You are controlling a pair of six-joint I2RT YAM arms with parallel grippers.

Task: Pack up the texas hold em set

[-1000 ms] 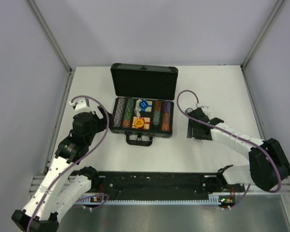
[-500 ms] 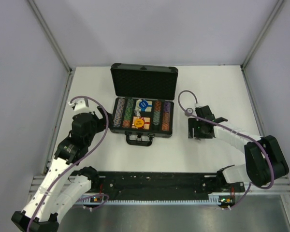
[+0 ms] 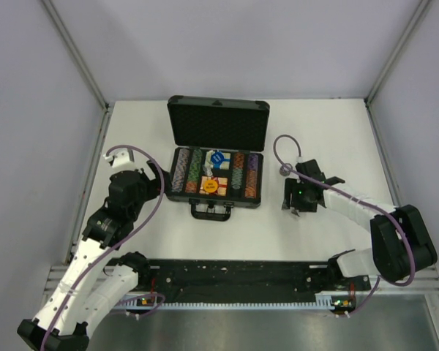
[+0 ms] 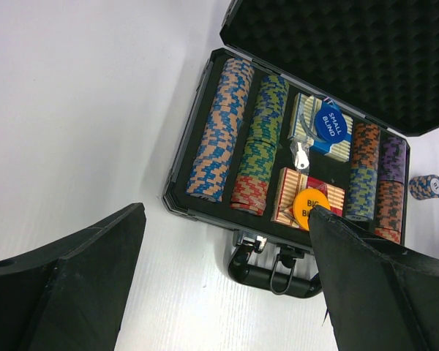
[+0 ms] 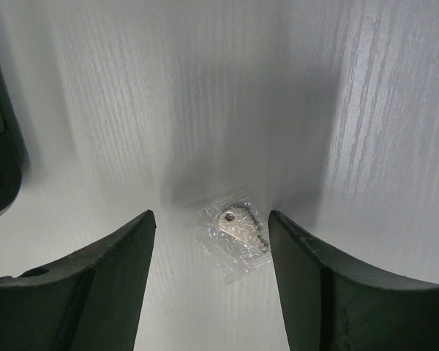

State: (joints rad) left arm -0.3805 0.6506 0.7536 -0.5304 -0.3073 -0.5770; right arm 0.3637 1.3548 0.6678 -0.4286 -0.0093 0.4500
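Note:
The black case [image 3: 192, 198] lies open at mid-table, its foam lid [image 3: 218, 123] upright. It holds rows of chips [image 4: 216, 131], a blue card box [image 4: 307, 117] under a blue button [image 4: 331, 124], and a red card box [image 4: 293, 194] under an orange button [image 4: 309, 207]. I cannot make out a red triangle. My left gripper [image 4: 227, 210] is open and empty, left of the case. My right gripper [image 5: 211, 218] is open, low over a small key in a clear bag [image 5: 241, 232], which lies on the table between its fingers.
A loose stack of chips [image 4: 426, 186] stands on the table just right of the case. The right gripper [image 3: 296, 203] is right of the case in the top view, the left gripper [image 3: 159, 179] at its left. Walls close in the table on three sides.
My right gripper has shifted a little toward the case and turned at the wrist. The left arm and the case have not moved.

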